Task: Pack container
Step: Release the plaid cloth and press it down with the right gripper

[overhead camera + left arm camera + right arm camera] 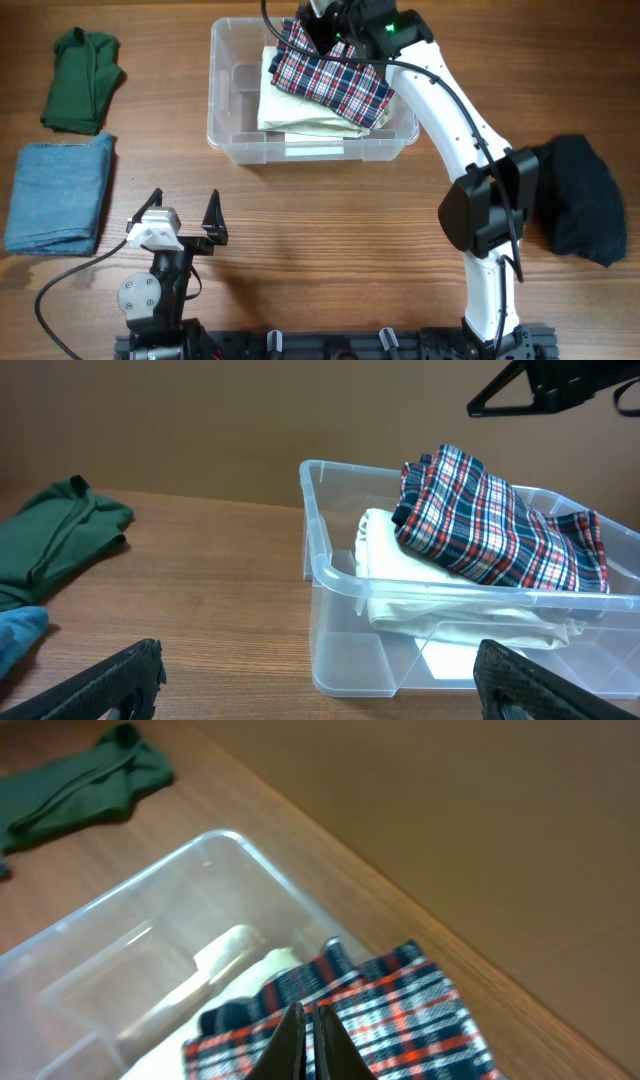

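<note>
While the clear rectangular plastic container [225, 140] at upper centre is holding a cream folded cloth [290, 115] and a plaid garment [330, 75], a green garment [82, 80], blue cloth [60, 195] and black garment [580, 200] are lying outside it. The right gripper [311, 1020] is hovering above the plaid with fingers pinched together; the left gripper [183, 215] is sitting spread apart.

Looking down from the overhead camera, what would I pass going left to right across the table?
folded blue cloth → left gripper → clear container → black garment

White arm links [455, 120], black joints [490, 205] and fingers [214, 215], apparently green light [392, 27].
</note>
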Motion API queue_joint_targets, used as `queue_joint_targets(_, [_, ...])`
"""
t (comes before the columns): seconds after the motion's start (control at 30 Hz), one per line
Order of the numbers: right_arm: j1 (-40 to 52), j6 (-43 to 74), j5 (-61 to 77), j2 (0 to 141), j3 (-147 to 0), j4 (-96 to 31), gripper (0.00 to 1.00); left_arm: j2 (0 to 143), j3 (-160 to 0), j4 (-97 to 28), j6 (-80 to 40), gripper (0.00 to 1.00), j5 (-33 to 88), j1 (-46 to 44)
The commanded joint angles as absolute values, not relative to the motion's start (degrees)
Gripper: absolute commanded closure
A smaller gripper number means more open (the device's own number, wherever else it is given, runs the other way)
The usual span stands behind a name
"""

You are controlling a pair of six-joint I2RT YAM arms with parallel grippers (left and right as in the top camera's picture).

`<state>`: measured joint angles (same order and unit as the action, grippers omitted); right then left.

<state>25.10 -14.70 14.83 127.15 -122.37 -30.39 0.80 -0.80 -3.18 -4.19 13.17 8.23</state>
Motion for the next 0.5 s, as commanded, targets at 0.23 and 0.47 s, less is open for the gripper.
queue_joint_targets(0.23, [25.87, -10.07, 10.31, 136.46, -123.02, -30.28, 0.96, 0.38, -0.32, -3.18, -4.93, 0.00, 12.58, 8.49])
queue_joint_targets(0.47, [27.42, -10.13, 10.50, 138.91, -123.02, -32.18, 0.96, 0.38, -0.32, -3.18, -4.93, 0.00, 12.58, 8.49])
